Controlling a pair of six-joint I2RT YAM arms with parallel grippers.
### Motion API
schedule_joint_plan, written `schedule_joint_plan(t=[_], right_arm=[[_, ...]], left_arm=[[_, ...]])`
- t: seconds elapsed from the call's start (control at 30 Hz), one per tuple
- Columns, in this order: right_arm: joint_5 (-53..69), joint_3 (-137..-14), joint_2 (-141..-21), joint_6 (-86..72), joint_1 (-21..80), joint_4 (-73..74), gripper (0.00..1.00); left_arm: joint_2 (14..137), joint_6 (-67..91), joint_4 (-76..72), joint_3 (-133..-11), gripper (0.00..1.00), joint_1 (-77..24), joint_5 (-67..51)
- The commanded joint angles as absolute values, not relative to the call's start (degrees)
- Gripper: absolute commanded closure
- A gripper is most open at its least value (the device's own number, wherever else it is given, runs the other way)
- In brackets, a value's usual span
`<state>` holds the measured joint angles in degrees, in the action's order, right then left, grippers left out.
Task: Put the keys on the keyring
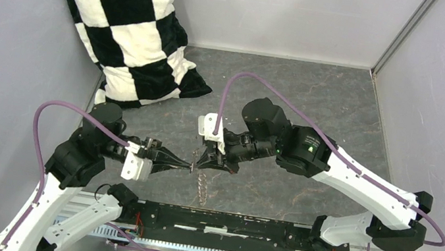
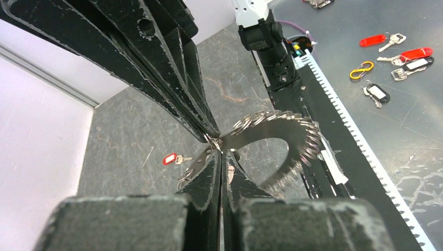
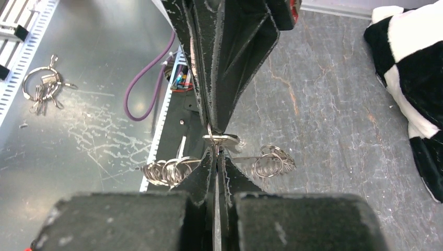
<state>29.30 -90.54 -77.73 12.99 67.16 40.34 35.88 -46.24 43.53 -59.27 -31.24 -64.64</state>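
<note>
Grip check: left gripper (image 2: 219, 151) and right gripper (image 2: 209, 135) are both pinched tight, tip to tip, on one spot of the large thin grey metal keyring (image 2: 271, 123). The hoop, fringed all round with small shiny split rings, hangs from that spot above the grey marbled table (image 1: 341, 116).

Judgement: no key is threaded yet. A tiny metal red-headed key (image 2: 170, 158) lies on the table, well apart from the ring. You can pick out a black-headed key.

Advice: hold one clamp firm and free only the other hand for the fetch. Do not pull the tips apart, or the thin band may twist. Let the hoop settle before you move.
</note>
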Motion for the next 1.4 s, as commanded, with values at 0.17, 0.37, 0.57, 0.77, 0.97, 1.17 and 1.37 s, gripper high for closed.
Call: schedule_joint_plan(t=[0.17, 0.37, 0.57, 0.77, 0.97, 1.17, 1.37], right_arm=[[28.6, -82.9, -71.9, 4.7, 65.0, 22.7, 1.00], [30.1, -82.5, -71.3, 4.0, 64.5, 21.6, 1.00], [32.2, -82.1, -70.9, 3.7, 63.7, 20.9, 1.00], [32.6, -78.7, -68.5, 1.7, 62.8, 15.1, 1.00], [32.4, -69.8, -64.5, -4.5, 62.8, 0.6, 1.00], [31.9, -63.3, -62.4, -8.7, 62.8, -12.1, 1.00], [30.3, -58.0, -60.6, -11.5, 62.8, -22.2, 1.00]], left_arm=[[33.7, -51.8, 43.4, -57.7, 0.98, -31.3, -66.4], [32.9, -53.5, 43.4, -56.9, 0.98, -31.3, -65.9], [31.8, -53.9, 43.4, -56.2, 0.98, -31.3, -65.2], [31.9, -56.1, 45.9, -56.3, 0.98, -31.3, -65.4], [32.3, -56.2, 46.0, -56.3, 0.98, -31.3, -66.1], [32.5, -56.4, 46.0, -56.6, 0.98, -31.3, -66.3], [32.7, -56.7, 46.0, -56.7, 0.98, -31.3, -66.6]])
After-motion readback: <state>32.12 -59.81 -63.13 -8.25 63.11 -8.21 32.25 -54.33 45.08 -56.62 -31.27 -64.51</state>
